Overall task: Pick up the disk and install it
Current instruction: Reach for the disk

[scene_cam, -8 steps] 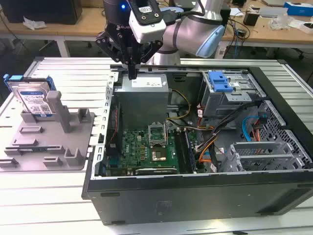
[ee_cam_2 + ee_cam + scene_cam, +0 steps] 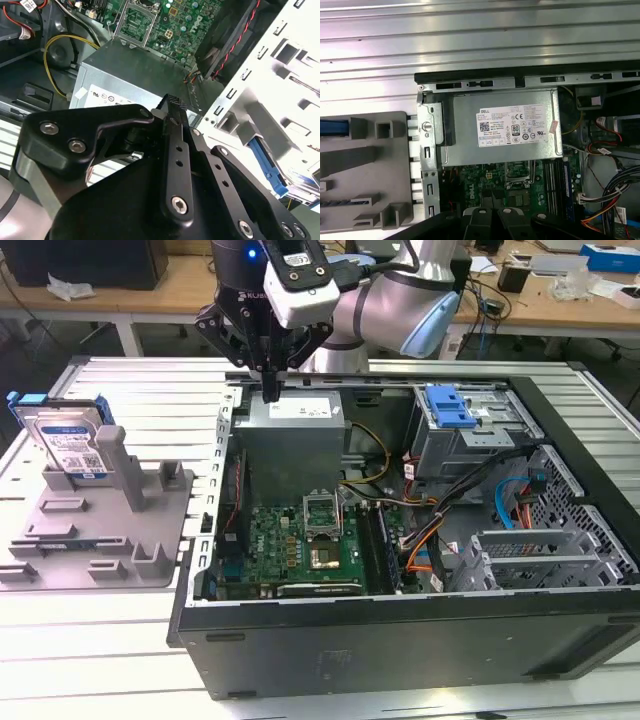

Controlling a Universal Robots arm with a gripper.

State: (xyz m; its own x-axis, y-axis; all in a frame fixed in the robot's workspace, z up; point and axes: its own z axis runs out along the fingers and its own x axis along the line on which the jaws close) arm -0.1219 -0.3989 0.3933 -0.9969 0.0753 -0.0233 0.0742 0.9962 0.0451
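The disk (image 2: 68, 443) stands upright in a grey slotted holder (image 2: 100, 530) on the slatted table, at the exterior view's left. It is silver with a white-and-blue label and a blue frame along its top. My gripper (image 2: 270, 392) hangs well to the right of it, over the back edge of the open computer case, just above the grey power supply box (image 2: 295, 425). Its black fingers (image 2: 176, 107) are shut together with nothing between them. In the first wrist view the holder (image 2: 375, 165) lies beside the case wall.
The open computer case (image 2: 400, 640) lies on its side with a green motherboard (image 2: 300, 540), loose cables (image 2: 440, 530) and a drive cage (image 2: 470, 440) topped by a blue latch tab (image 2: 448, 405). The power supply box (image 2: 505, 125) carries a white sticker. Desks stand behind.
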